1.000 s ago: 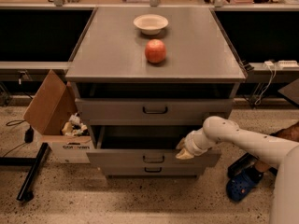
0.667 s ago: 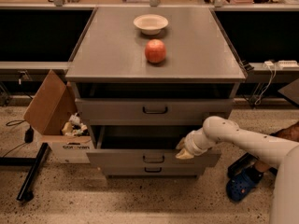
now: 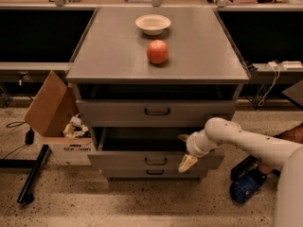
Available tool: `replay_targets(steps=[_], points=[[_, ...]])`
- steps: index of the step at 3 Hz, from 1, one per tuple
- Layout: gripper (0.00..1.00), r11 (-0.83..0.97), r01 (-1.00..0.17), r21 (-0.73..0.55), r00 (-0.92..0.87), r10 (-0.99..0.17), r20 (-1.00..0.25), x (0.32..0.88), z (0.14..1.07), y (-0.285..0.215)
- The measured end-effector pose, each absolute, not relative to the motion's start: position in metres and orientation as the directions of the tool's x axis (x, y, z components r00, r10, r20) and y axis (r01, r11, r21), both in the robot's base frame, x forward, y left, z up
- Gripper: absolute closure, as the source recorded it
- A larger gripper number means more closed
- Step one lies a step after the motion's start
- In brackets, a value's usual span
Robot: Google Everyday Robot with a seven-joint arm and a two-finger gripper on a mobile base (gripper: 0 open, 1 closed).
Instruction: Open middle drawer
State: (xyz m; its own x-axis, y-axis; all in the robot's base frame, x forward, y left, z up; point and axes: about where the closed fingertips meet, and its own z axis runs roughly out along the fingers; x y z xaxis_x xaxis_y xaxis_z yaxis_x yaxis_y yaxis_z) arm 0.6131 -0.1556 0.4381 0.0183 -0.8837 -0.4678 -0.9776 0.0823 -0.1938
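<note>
The middle drawer is a wide gray front with a small black bar handle, between the taller top drawer and the lowest drawer. It stands pulled out, with a dark gap showing behind its front. My gripper is at the top edge of the middle drawer's front, to the right of its handle. My white arm reaches in from the right.
A red apple and a white bowl sit on the cabinet top. An open cardboard box stands on the floor to the left, and a black bar lies beside it. A blue shoe is on the right.
</note>
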Motion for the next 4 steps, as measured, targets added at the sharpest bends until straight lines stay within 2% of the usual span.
replay_targets(steps=[1, 4], points=[[0.0, 0.082, -0.978, -0.194, 0.019, -0.884, -0.468, 0.613, 0.438, -0.156], [0.0, -0.173, -0.984, -0.036, 0.17, -0.872, -0.459, 0.549, 0.41, -0.123]])
